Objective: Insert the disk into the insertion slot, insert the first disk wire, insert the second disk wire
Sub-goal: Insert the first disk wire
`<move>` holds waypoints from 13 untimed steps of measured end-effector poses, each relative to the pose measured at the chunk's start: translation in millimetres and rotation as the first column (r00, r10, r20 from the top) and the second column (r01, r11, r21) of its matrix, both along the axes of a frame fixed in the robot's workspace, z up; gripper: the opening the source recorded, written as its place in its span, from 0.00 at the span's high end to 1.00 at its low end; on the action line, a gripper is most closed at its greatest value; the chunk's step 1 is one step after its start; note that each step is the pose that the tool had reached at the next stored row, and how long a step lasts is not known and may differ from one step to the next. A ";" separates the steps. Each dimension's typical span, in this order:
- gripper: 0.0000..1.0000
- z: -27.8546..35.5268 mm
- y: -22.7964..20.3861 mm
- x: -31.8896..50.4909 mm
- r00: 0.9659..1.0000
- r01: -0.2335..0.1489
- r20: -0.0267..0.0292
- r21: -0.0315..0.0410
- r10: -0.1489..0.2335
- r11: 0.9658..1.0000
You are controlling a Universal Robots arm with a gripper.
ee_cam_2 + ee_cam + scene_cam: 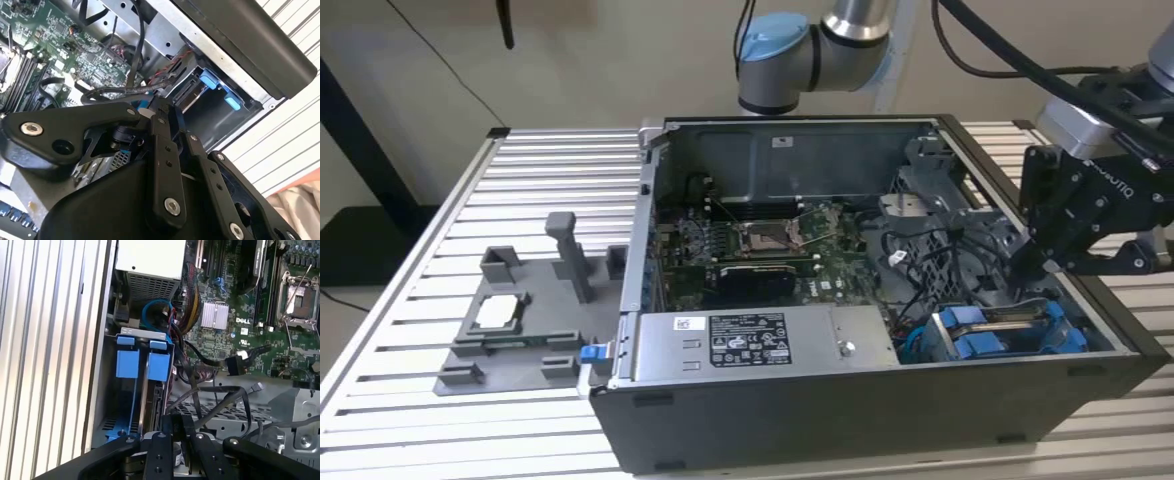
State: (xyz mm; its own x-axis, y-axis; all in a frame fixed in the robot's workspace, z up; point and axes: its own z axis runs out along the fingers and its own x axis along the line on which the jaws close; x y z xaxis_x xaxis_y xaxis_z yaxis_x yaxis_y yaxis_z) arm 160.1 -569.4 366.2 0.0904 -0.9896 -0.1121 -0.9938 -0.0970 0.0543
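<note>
Silver-grey disk (pixel 1007 322) in blue carrier frame, standing on edge in the insertion slot (pixel 111 405) at the case (pixel 881 420) corner, first disk wire (pixel 234 363) and second disk wire (pixel 255 388) loose nearby, connector ends free

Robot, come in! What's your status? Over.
Black gripper above dark metal drive bay. Silver-grey disk in bright blue carrier sits slotted there. Loose black cables close beside.

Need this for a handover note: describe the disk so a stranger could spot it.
Find the open computer case on the slatted table. In its near corner on the exterior view's right, past the grey power-supply box, the disk stands on edge. Its bright blue frame marks it out among grey and black parts.
</note>
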 end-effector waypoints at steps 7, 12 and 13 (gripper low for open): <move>0.81 -3.0 0.0 6.0 0.999 0.041 -0.013 -0.001 -0.041 0.999; 0.81 -7.0 0.0 12.6 0.999 0.045 -0.019 -0.002 -0.045 0.999; 0.81 -8.0 0.0 13.7 0.999 0.046 -0.019 -0.003 -0.046 0.999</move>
State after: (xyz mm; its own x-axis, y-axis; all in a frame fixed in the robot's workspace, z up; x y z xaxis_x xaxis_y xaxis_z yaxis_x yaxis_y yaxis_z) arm 173.9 -569.4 358.2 0.0424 -0.9929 -0.1110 -0.9960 -0.0508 0.0739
